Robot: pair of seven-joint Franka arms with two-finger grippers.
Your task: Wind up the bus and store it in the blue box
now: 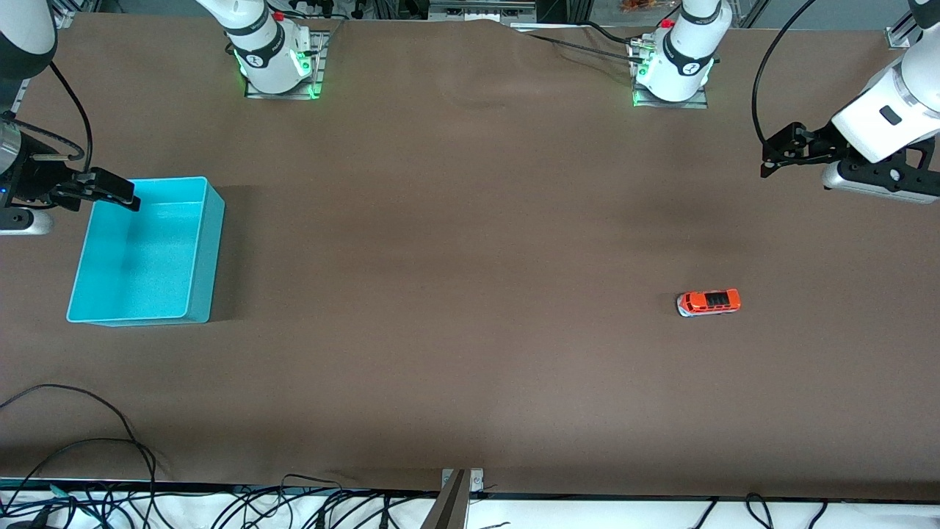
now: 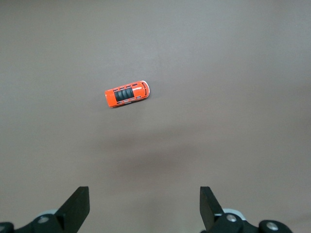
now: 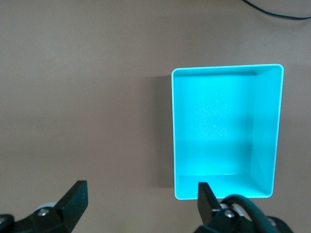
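The small orange-red bus [image 1: 709,302] stands on its wheels on the brown table toward the left arm's end, alone. It also shows in the left wrist view [image 2: 127,93]. My left gripper [image 1: 768,158] is open and empty, up in the air over the table's left-arm end, apart from the bus; its fingers [image 2: 77,204] stand wide. The blue box [image 1: 209,250] is open-topped and empty toward the right arm's end, and shows in the right wrist view [image 3: 226,126]. My right gripper [image 1: 125,192] is open and empty over the box's corner nearest the bases; its fingers [image 3: 75,196] stand wide.
The two arm bases [image 1: 279,66] [image 1: 672,73] stand at the table's edge farthest from the front camera. Loose cables [image 1: 110,441] lie along the nearest edge, with a metal bracket [image 1: 461,481] at its middle. Brown tabletop [image 1: 455,257] lies between box and bus.
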